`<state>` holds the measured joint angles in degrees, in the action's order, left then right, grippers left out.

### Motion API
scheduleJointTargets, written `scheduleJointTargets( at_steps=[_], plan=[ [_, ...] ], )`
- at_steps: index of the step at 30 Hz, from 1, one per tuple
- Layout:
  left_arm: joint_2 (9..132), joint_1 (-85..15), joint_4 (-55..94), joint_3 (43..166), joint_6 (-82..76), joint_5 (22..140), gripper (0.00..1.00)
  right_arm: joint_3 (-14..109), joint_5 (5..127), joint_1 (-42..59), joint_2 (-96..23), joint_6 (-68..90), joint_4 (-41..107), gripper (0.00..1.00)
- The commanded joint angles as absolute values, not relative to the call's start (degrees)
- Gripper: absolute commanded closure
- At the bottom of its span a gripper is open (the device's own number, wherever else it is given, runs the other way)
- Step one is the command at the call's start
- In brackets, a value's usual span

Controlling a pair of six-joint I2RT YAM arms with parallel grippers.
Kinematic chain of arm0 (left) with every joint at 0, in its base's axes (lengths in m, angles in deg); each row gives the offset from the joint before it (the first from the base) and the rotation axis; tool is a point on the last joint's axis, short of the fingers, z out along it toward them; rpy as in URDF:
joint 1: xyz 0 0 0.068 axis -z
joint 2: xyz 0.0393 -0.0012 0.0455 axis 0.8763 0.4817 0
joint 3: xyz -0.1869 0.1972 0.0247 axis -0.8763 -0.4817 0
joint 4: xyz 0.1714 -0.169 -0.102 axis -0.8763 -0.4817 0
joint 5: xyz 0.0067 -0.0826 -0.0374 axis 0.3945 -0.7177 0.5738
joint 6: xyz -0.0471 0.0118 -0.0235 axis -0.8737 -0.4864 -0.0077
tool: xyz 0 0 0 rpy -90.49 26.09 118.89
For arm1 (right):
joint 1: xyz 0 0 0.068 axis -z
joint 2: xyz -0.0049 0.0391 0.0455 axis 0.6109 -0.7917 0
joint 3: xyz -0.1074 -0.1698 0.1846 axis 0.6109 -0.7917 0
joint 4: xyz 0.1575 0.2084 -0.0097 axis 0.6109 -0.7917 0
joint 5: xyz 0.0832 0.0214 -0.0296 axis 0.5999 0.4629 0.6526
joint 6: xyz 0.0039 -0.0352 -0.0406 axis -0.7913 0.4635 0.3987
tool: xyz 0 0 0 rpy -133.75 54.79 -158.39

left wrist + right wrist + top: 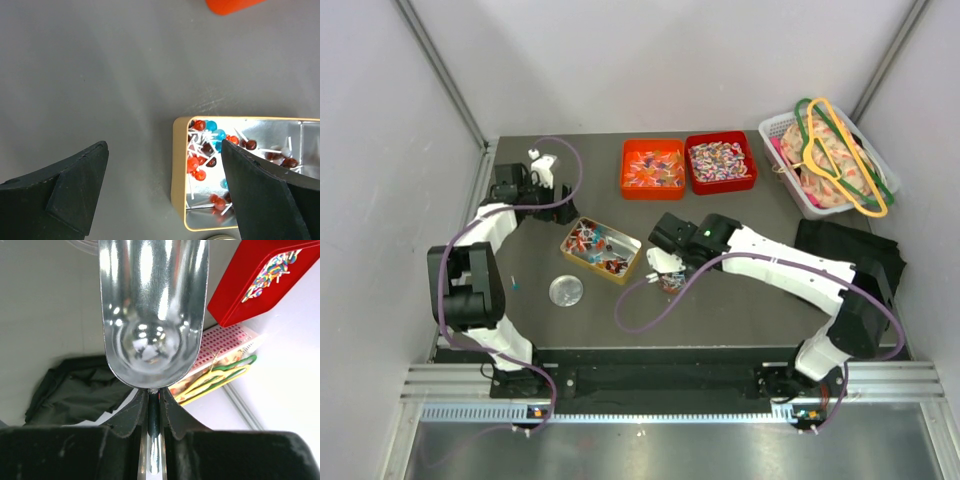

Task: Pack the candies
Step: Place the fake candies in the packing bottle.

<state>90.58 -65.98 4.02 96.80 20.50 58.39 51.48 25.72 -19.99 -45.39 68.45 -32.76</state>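
Note:
Candies fill an orange tray [653,168] and a red tray [720,162] at the back. More candies [202,150], red and blue with white sticks, lie in a gold tin [600,250] at the centre left. My right gripper [665,262] is just right of the tin, shut on the handle of a metal scoop [150,315]. The scoop's bowl is empty in the right wrist view, where the gripper [155,400] clamps the handle. My left gripper [542,162] is near the tin, open and empty. In the left wrist view it [164,145] hangs above the tin's rim [178,170].
A round silver lid [566,290] lies near the tin's front. A white basket [772,130] with cloth and hangers stands at the back right. A black cloth [850,250] lies at the right. The red tray [235,305] also shows in the right wrist view.

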Motion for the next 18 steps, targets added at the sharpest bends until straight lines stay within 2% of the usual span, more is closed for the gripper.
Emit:
scheduleJointTargets(
  at_steps=[1,11,18],
  plan=[
    [87.98,-66.04,5.61,95.35,22.72,59.75,0.01,54.29,22.84,-21.32,-46.33,67.64,-34.46,1.0],
    [87.72,-65.95,6.58,93.77,24.31,59.93,0.02,55.34,16.51,-22.46,-47.65,70.71,-33.06,1.0],
    [86.66,-63.67,8.59,90.96,26.41,64.49,0.02,65.52,13.96,-22.46,-48.7,71.77,-31.65,1.0]
  ],
)
